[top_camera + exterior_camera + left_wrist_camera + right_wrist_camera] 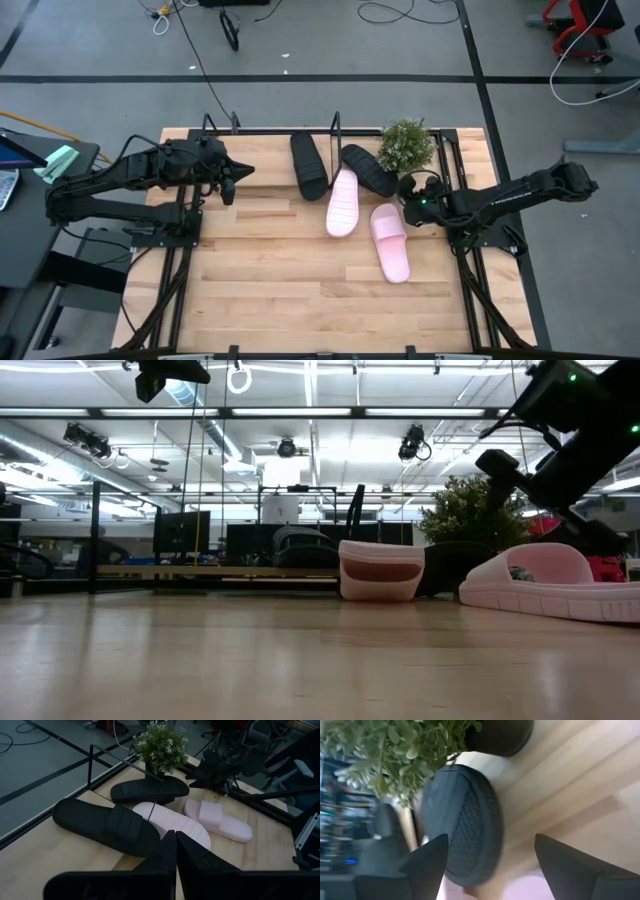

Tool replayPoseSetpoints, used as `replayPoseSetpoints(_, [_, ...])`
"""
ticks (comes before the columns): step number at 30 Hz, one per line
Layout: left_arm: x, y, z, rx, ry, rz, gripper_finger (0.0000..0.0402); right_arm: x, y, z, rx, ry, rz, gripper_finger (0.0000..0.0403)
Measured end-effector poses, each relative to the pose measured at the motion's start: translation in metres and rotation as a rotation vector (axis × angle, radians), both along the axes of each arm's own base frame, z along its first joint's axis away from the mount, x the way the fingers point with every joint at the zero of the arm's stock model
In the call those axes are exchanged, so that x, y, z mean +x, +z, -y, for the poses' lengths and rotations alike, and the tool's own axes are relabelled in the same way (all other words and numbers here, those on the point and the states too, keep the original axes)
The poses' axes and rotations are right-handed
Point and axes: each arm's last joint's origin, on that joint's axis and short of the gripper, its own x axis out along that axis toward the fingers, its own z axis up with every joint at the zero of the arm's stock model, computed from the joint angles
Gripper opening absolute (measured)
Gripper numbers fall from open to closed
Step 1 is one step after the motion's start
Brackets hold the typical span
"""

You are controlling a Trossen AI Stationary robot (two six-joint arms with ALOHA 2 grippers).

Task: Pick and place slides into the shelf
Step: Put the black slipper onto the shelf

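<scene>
Lower centre-right of the high view, one pink slide (391, 243) lies strap-up on the desk (270, 280), just beside the right hand (412, 203), whose fingers stand spread and empty. The second pink slide (343, 202) lies sole-up, leaning against a black slide (368, 168); another black slide (309, 165) rests on the shelf (335, 128). The left hand (228, 184) waits pressed together, centre left.

Judged light, soft, flexible; pinch the strap. The low view shows the shelf bars behind the slides.

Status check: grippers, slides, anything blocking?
Left gripper shut, empty, parked above the shelf's left part. Right gripper open beside the near pink slide, nothing held. Potted plant crowds the black slide.
</scene>
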Motion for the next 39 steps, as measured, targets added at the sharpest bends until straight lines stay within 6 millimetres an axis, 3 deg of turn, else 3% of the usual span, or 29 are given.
replayPoseSetpoints(7, [0.000, 0.000, 0.000, -0.003, 0.001, 0.001, 0.0022, -0.005, -0.020, 0.006, -0.013, -0.036, 0.099, 0.0291])
replayPoseSetpoints(15, [0.000, 0.000, 0.000, -0.001, 0.001, 0.001, 0.0011, -0.008, -0.029, 0.007, -0.046, -0.022, 0.153, 0.0273])
replayPoseSetpoints(27, [0.004, -0.002, 0.000, -0.002, -0.026, -0.013, 0.0029, -0.001, -0.022, 0.010, -0.104, 0.019, 0.193, 0.0253])
replayPoseSetpoints(39, [0.032, -0.012, -0.001, -0.048, -0.117, -0.050, 0.0017, -0.001, -0.023, 0.025, -0.078, 0.077, 0.121, 0.0246])
